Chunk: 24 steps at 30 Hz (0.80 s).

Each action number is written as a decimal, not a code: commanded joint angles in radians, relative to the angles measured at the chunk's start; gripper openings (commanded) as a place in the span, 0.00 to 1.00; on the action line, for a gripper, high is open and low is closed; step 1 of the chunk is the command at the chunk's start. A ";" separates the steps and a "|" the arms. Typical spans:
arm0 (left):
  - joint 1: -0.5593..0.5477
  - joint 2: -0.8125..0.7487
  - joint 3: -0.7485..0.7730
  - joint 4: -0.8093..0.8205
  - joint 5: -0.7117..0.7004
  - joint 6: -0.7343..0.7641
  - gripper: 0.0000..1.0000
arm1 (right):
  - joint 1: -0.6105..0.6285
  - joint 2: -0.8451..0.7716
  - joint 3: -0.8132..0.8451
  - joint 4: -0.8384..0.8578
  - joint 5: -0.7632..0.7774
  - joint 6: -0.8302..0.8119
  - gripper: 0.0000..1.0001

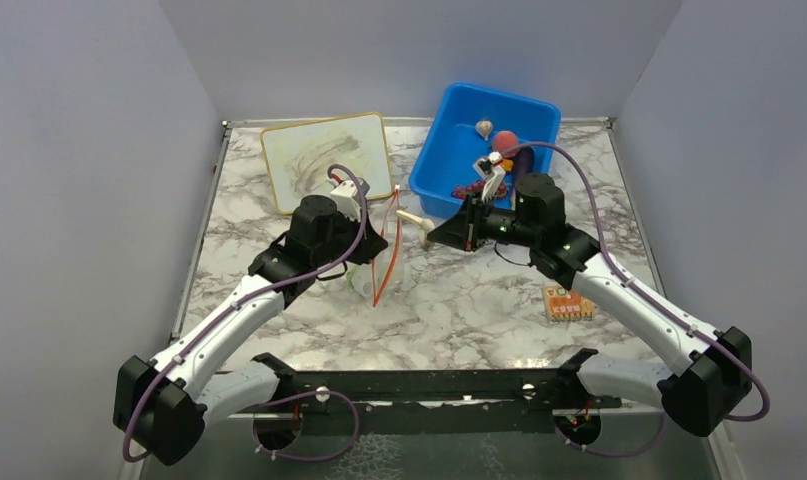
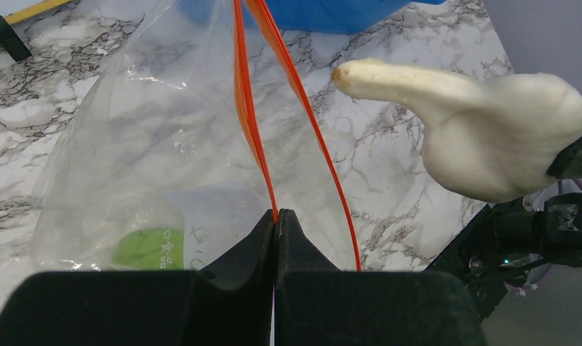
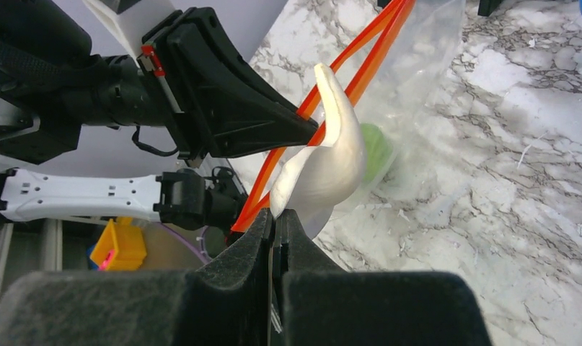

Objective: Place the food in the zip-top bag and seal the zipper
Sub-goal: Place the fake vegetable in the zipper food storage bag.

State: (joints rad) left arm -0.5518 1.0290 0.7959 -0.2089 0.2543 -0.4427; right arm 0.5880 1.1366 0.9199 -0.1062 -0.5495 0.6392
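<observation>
Loading is the step in hand, and sealing has not begun. The left pincer (image 2: 275,216) is shut tight on the zipper (image 2: 246,108). As far as its wrist view shows, it grips one lip only and holds the zip-top bag (image 2: 129,144) up off the bench (image 1: 459,300) with its mouth gaping. The two orange-red strips spread apart above the grip.

A green printed label shows on the bag, near its bottom. The right pincer (image 3: 277,216) is clamped on the fat end of the white garlic (image 2: 490,130). It holds the garlic just beside the bag's mouth, with the pointed tip aimed at the gap between the strips. Whether the tip has crossed the lip I cannot tell.

More food remains to be fetched. A pink-red peach (image 1: 506,142) and other pieces sit in the blue bin (image 1: 457,140), which stands beyond the bag on the garlic's side.

In my judgement, the next move is to push the garlic tip-first between the strips, far enough that it drops past the zipper when let go. The bag's holder needs to keep the mouth taut and wide. The film is limp, and a nudge on the free lip could fold the opening shut or send the garlic down the outside of the bag.
</observation>
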 commanded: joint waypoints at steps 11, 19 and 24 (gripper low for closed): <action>-0.010 0.053 0.050 0.013 -0.068 0.085 0.00 | 0.137 0.096 0.186 -0.342 0.248 -0.094 0.01; -0.012 0.053 0.073 0.012 -0.044 0.135 0.00 | 0.148 0.171 0.246 -0.382 0.269 -0.095 0.01; -0.015 0.065 0.120 0.014 -0.015 0.194 0.00 | 0.150 0.210 0.275 -0.344 0.212 -0.058 0.01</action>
State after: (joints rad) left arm -0.5587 1.0878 0.8562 -0.2119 0.2161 -0.3157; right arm 0.7292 1.3231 1.1461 -0.4702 -0.3103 0.5549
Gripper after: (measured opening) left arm 0.012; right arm 0.019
